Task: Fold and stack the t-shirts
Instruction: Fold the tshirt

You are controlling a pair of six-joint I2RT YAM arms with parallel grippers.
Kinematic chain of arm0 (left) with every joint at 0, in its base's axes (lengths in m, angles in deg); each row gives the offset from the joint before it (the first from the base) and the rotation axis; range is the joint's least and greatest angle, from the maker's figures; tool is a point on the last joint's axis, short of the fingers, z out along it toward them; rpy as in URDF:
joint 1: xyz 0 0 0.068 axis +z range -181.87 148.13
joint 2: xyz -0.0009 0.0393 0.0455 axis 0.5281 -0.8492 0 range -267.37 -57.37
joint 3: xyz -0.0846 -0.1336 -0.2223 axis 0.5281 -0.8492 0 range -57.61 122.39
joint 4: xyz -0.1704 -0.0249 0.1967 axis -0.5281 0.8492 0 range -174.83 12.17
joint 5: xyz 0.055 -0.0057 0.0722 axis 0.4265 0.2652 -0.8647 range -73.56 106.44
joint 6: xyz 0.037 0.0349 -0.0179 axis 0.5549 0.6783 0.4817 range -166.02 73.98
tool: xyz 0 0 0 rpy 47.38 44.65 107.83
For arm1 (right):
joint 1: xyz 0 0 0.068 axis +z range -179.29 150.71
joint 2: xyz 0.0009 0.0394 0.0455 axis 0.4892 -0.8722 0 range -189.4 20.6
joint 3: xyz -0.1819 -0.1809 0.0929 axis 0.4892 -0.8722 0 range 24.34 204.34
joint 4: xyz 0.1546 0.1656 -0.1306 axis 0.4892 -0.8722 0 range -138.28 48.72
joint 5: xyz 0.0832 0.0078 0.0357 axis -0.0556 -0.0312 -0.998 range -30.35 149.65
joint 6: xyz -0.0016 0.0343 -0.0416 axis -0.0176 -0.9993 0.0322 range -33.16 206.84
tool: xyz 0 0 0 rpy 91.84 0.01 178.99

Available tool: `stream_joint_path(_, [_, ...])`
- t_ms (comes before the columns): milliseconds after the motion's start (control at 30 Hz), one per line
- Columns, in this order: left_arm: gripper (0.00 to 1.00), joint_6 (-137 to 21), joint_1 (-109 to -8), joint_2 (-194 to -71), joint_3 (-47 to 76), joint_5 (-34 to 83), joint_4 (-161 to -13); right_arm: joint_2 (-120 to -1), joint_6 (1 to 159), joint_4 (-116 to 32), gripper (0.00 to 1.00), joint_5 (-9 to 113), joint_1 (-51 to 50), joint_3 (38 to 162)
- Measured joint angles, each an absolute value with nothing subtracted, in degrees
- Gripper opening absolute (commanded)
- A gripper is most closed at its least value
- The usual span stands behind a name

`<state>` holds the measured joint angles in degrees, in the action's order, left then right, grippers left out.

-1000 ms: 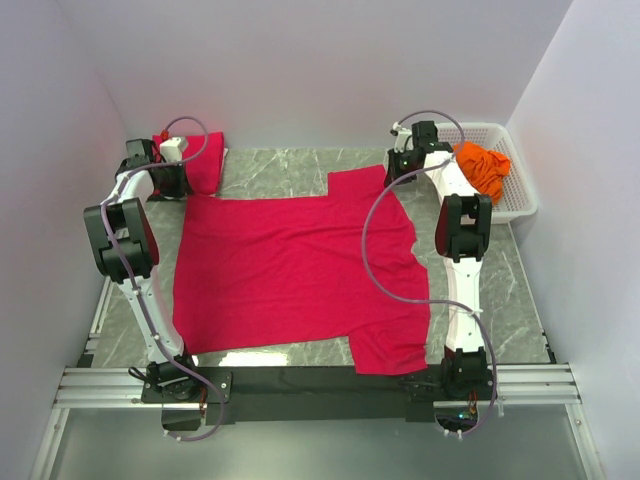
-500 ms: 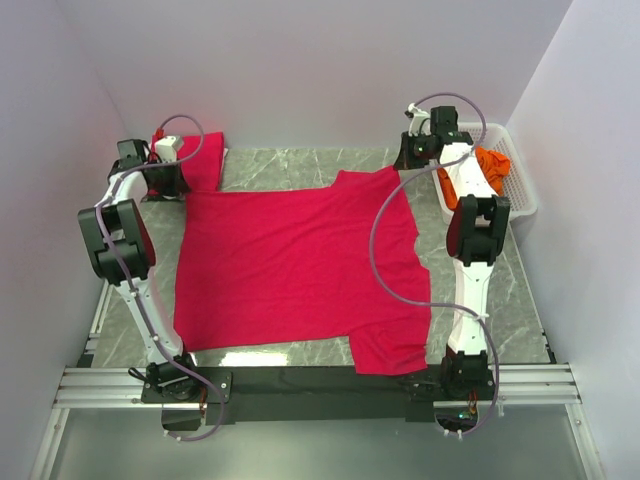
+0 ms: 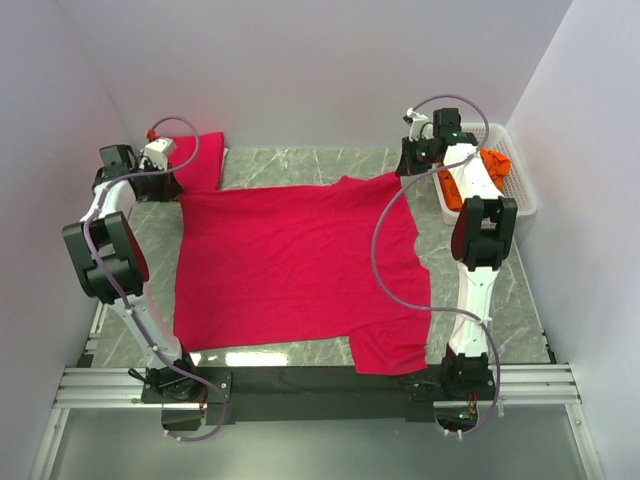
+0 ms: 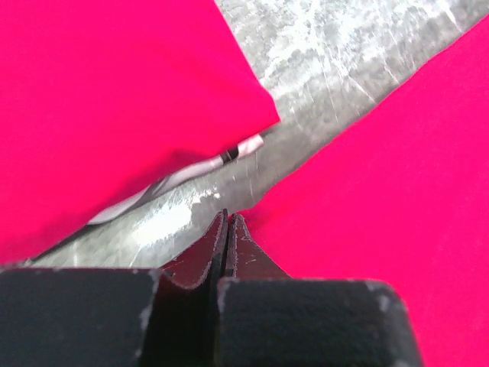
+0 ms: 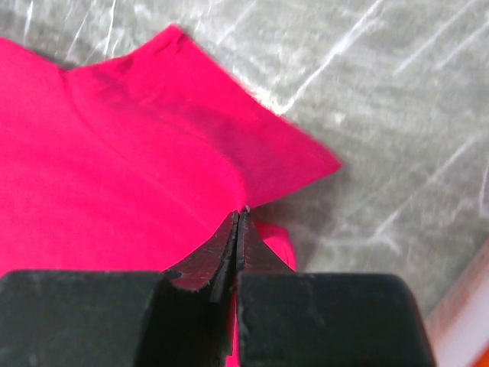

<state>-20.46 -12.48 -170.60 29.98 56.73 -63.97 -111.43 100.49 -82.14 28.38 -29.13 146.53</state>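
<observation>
The left gripper (image 4: 227,226) has its jaws pressed together on the edge of the big red t-shirt (image 3: 290,265), at the far left corner of the cloth. Just beyond its tips is a strip of bare marble table (image 4: 321,92), and past that strip, to the left, lies a second red shirt (image 4: 114,99). The right gripper (image 5: 238,222) is pinched closed on the same t-shirt at its far right sleeve — the sleeve corner spreads flat ahead of the tips. Between both grippers the cloth lies open, reaching back toward the arm bases. To the right of the right gripper a white basket (image 3: 525,200) holds an orange t-shirt (image 3: 496,165).
</observation>
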Motion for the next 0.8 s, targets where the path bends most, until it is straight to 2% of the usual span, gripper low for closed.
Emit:
stream_joint_path(400, [0.01,-7.5,-7.5,-162.4,21.6,63.5,-58.0,-100.2,107.7,-85.6,0.0,24.7,-30.6,133.2])
stream_joint_path(800, [0.01,7.9,-5.4,-158.0,11.5,62.7,-49.2,-93.5,113.6,-88.3,0.0,20.6,-31.4,119.2])
